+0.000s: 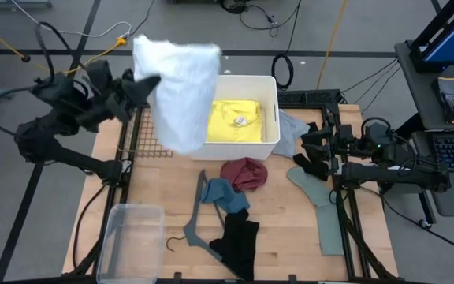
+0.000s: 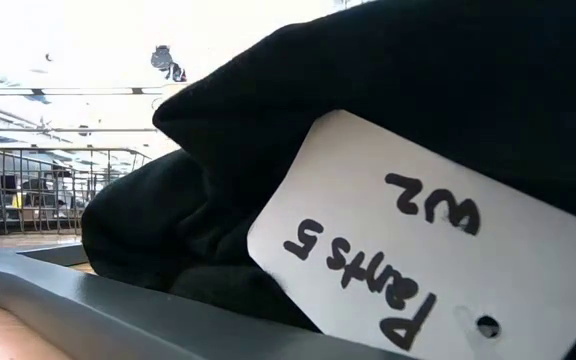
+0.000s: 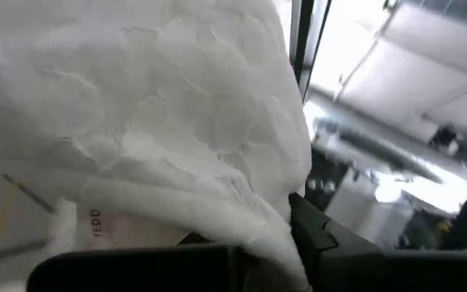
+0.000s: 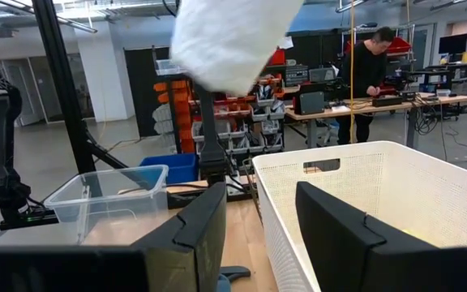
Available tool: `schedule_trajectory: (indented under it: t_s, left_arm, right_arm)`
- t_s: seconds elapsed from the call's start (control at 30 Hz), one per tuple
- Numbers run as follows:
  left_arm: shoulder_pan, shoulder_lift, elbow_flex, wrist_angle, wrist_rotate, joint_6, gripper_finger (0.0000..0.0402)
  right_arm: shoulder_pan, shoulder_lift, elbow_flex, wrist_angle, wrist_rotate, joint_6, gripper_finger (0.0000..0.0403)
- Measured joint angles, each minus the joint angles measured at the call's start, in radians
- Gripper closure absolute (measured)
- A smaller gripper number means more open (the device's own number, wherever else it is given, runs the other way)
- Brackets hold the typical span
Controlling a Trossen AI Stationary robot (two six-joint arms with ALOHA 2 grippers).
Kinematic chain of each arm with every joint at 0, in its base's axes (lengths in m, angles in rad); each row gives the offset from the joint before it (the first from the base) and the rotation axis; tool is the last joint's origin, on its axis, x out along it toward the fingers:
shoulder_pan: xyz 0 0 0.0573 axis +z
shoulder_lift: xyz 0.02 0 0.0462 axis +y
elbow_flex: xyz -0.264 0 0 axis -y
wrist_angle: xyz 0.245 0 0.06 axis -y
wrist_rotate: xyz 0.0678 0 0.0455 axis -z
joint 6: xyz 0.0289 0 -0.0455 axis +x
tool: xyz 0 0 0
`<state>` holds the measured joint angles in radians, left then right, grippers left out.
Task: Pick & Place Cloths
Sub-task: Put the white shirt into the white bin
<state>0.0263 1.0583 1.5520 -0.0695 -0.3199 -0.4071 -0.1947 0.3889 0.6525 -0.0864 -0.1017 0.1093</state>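
My left gripper (image 1: 148,82) is raised over the table's far left, shut on the white cloth (image 1: 181,93), which hangs over the left rim of the white basket (image 1: 268,88). The yellow cloth (image 1: 233,118) lies inside the basket. On the table lie the maroon (image 1: 244,173), teal-blue (image 1: 222,194), black (image 1: 240,243), sage-green (image 1: 321,207) and pale grey (image 1: 293,126) cloths. The black cloth (image 2: 388,90) with a paper tag fills the low view. My right gripper (image 4: 258,235) waits open at the table's right, beside the basket (image 4: 379,195). My left gripper has the white cloth by a bunched part at its left side (image 1: 158,82), coming from the table's left. In the left wrist view the cloth (image 3: 152,122) spills over the dark fingers (image 3: 323,239) and hides the place of contact. The cloth (image 4: 229,40) is lifted clear and hangs slack.
A thin grey hanger (image 1: 199,211) lies among the cloths near the table's middle. A clear plastic container (image 1: 129,240) stands at the near left corner. A person (image 4: 371,65) works at a bench far behind the table.
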Motion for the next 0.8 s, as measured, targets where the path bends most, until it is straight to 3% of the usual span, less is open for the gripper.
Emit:
schedule_trajectory:
  t_s: [0.33, 0.8]
  left_arm:
    - [0.149, 0.117, 0.0, 0.289, 0.001, 0.168, 0.0366]
    - [0.24, 0.308, 0.0, 0.261, -0.023, 0.501, 0.0366]
  right_arm:
    - [0.0, 0.0, 0.0, 0.0, 0.0, -0.002, 0.0261]
    - [0.0, 0.0, 0.0, 0.0, 0.0, -0.018, 0.0261]
